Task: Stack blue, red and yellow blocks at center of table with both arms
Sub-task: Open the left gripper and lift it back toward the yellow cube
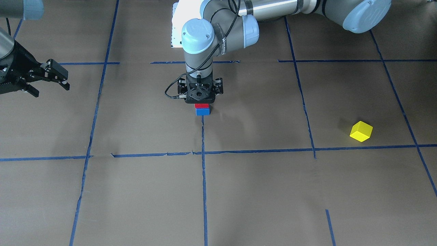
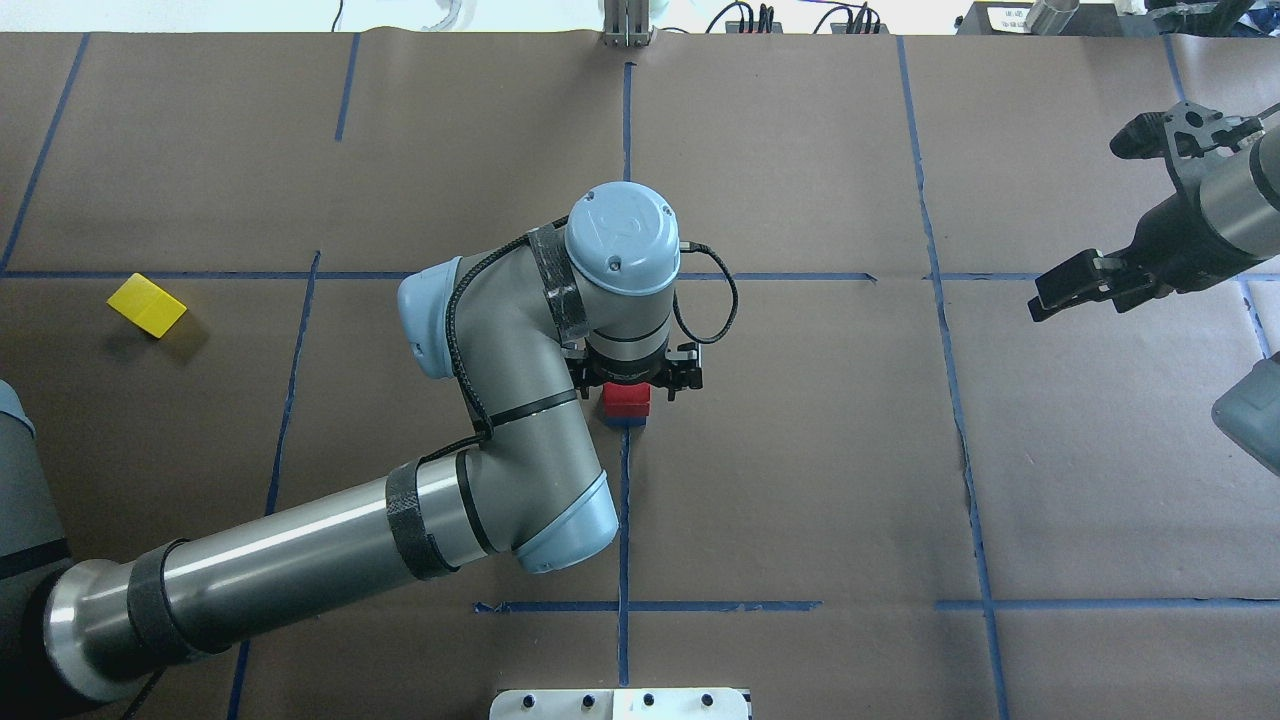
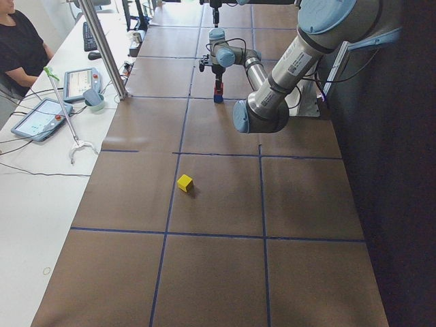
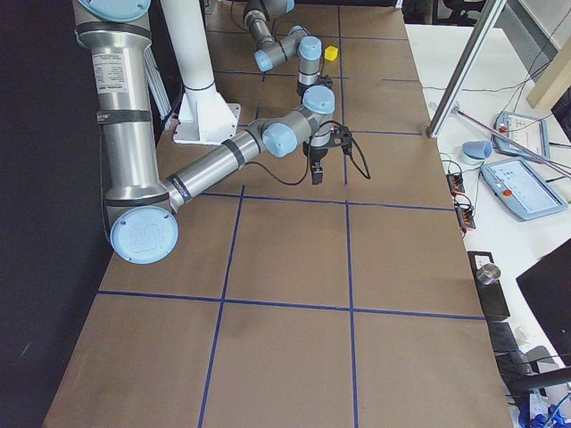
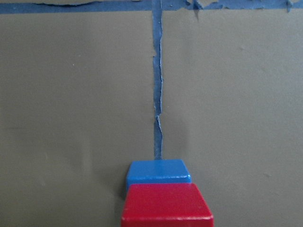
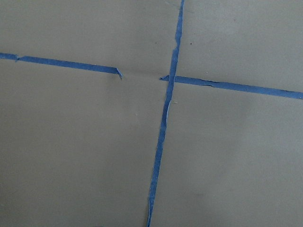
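Note:
A red block (image 1: 201, 106) sits on a blue block (image 1: 202, 111) at the table's centre, on a blue tape line. My left gripper (image 1: 200, 101) points straight down over the pair and is open. The left wrist view shows the red block (image 5: 166, 204) resting on the blue block (image 5: 158, 171). A yellow block (image 2: 147, 304) lies alone far out on my left side, also seen in the front view (image 1: 361, 131). My right gripper (image 2: 1085, 220) is open and empty, held above the table at my far right.
Brown paper with a grid of blue tape lines (image 1: 203, 177) covers the table. The robot's white base plate (image 2: 620, 704) is at the near edge. An operator and tablets (image 3: 41, 116) are at a side table beyond the far edge.

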### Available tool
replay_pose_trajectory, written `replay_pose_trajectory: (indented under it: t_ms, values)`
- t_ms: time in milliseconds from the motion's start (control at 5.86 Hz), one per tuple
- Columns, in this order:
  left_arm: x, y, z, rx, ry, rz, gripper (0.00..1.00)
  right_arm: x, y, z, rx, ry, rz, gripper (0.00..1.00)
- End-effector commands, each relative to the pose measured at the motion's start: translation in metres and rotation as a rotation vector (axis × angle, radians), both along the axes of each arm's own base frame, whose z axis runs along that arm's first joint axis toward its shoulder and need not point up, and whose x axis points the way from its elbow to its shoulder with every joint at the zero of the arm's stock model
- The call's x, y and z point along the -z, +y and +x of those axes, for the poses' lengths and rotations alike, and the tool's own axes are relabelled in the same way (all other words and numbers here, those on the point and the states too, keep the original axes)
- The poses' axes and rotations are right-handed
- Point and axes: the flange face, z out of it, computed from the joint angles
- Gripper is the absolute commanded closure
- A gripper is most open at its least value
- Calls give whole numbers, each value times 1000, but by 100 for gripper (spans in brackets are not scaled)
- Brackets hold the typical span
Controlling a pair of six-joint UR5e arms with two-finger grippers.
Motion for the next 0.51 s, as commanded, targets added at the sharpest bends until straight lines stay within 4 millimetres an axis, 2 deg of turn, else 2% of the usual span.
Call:
replay_pose_trajectory:
  t_ms: [0, 171, 341]
  values:
    - [24, -2, -34, 25, 48, 25, 0, 0, 0, 0, 1, 0, 1, 0]
    - [32, -16, -84, 73, 86, 44, 0, -1, 0, 0, 4, 1, 3, 0]
    - [1, -25, -137, 90, 96, 71, 0, 0, 0, 0, 3, 1, 5, 0]
